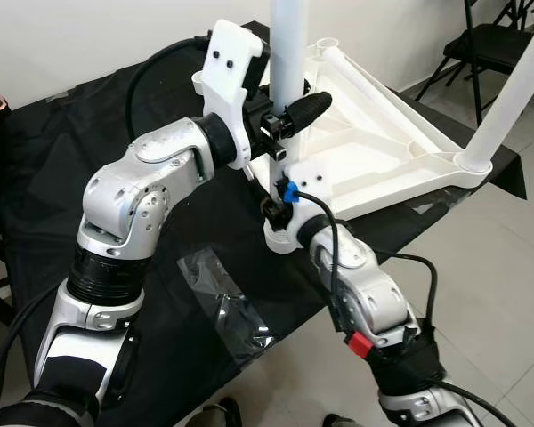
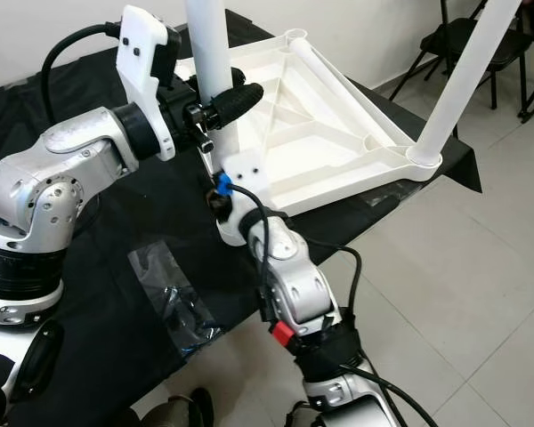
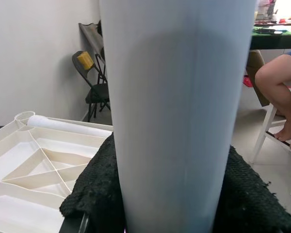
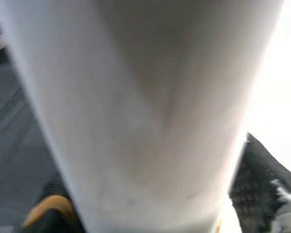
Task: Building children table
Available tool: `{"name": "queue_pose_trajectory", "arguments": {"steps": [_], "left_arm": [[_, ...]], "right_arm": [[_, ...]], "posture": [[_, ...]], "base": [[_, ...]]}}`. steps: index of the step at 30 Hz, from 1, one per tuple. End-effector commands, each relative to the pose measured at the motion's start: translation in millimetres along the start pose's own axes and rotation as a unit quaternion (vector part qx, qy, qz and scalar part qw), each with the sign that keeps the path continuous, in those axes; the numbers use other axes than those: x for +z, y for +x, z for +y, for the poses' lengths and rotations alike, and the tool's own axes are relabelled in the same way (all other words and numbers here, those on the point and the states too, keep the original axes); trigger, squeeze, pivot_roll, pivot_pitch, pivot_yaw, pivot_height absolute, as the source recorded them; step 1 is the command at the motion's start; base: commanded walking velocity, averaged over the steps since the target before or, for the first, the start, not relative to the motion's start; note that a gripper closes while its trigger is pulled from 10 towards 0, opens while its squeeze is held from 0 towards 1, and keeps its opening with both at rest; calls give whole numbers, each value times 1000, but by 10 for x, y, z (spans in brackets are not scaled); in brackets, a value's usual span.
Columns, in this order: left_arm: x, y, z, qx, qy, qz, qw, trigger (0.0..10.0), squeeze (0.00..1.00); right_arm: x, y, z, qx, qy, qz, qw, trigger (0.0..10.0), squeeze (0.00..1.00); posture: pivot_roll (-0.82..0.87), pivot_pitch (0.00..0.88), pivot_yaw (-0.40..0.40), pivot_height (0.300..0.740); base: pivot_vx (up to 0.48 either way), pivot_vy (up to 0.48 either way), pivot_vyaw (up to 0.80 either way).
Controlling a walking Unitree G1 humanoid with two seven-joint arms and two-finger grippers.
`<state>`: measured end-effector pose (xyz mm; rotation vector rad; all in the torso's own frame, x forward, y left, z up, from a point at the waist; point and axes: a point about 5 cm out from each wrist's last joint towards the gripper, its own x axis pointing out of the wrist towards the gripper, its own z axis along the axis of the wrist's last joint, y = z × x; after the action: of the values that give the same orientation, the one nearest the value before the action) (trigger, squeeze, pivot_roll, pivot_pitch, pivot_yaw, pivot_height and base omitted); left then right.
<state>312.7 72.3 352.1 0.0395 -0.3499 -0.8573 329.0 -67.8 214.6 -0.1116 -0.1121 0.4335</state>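
The white table top (image 1: 383, 142) lies upside down on a black-covered table (image 1: 53, 151). At its near corner a white leg (image 1: 287, 44) stands upright. My left gripper (image 1: 289, 111) is shut on this leg from the left, one black finger (image 1: 310, 107) wrapping its front. Lower down, close to the corner socket, my right gripper (image 1: 280, 191) is shut on the same leg (image 4: 136, 121). A second leg (image 1: 512, 89) stands fixed in the right corner. A white tube (image 1: 383, 93) lies along the far edge of the top.
A clear plastic bag (image 1: 227, 311) lies on the black cloth near me. Black folding chairs (image 1: 489, 44) stand on the tiled floor at the back right. A seated person's legs (image 3: 281, 97) are in the left wrist view. The table edge runs just beyond the white top.
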Motion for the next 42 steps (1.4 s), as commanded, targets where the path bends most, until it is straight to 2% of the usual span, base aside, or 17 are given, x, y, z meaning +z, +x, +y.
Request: {"name": "queue_pose_trajectory", "arguments": {"steps": [1,3,5,6,9,10,12,13,16,19,22,26,27,30,33,34,42], "left_arm": [[-59,7,22,4,-8,19,1000,0,0],[-57,7,22,5,-7,19,1000,0,0],[-47,5,12,4,-9,18,1000,0,0],[-47,5,12,4,-9,18,1000,0,0],[-42,4,2,3,-10,18,1000,0,0],[-41,6,-3,2,-10,18,1000,0,0],[-41,8,-7,2,-10,18,1000,0,0],[-40,10,-12,1,-11,17,1000,0,0],[-40,14,-19,-1,-11,17,1000,0,0],[-50,16,-31,-4,-11,19,1000,0,0],[-61,11,-22,-5,-12,21,1000,0,0],[-64,8,-16,-5,-12,22,1000,0,0],[-63,7,-7,-4,-12,24,1000,0,0],[-64,7,-2,-4,-13,25,1000,0,0],[-63,7,-1,-4,-13,26,1000,0,0],[-63,4,-2,-4,-13,27,1000,0,0],[-65,2,-13,-5,-15,29,999,0,0]], "right_arm": [[81,17,4,26,-10,-29,999,10000,1000],[119,20,-12,35,-17,-40,998,10000,1000],[269,32,-75,91,-38,-72,993,10000,1000],[269,32,-75,91,-38,-72,993,10000,1000],[382,30,-171,163,-78,-80,980,10000,1000],[413,11,-219,217,-84,-74,970,10000,710],[428,-7,-247,252,-85,-68,962,10000,710],[446,-5,-315,277,-91,-63,954,10000,0],[469,13,-402,294,-111,-58,948,10000,0],[604,79,-613,341,-138,-57,928,10000,0],[657,97,-670,370,-136,-52,917,10000,0],[687,105,-703,382,-130,-52,914,10000,0],[710,104,-791,406,-128,-41,904,10000,0],[690,81,-844,421,-141,-23,896,10000,0],[689,79,-865,428,-142,-21,892,9647,0],[676,72,-852,435,-134,-25,890,0,0],[509,58,-806,470,-120,-20,874,0,0]], "posture": [[22,206,74,740],[22,205,74,740],[24,205,74,740],[24,205,74,740],[25,204,75,740],[25,204,78,740],[25,204,78,740],[26,205,79,740],[27,205,80,740],[37,205,83,740],[43,202,84,740],[47,199,86,740],[54,206,90,740],[55,206,90,740],[56,211,90,740],[57,214,92,740],[66,217,94,740]], "base": [[0,0,0],[0,0,0],[0,0,0],[0,0,0],[0,0,0],[0,0,0],[0,0,0],[0,0,0],[0,0,0],[0,0,0],[0,0,0],[0,0,0],[0,0,0],[0,0,0],[0,0,0],[0,0,0],[0,0,0]]}}
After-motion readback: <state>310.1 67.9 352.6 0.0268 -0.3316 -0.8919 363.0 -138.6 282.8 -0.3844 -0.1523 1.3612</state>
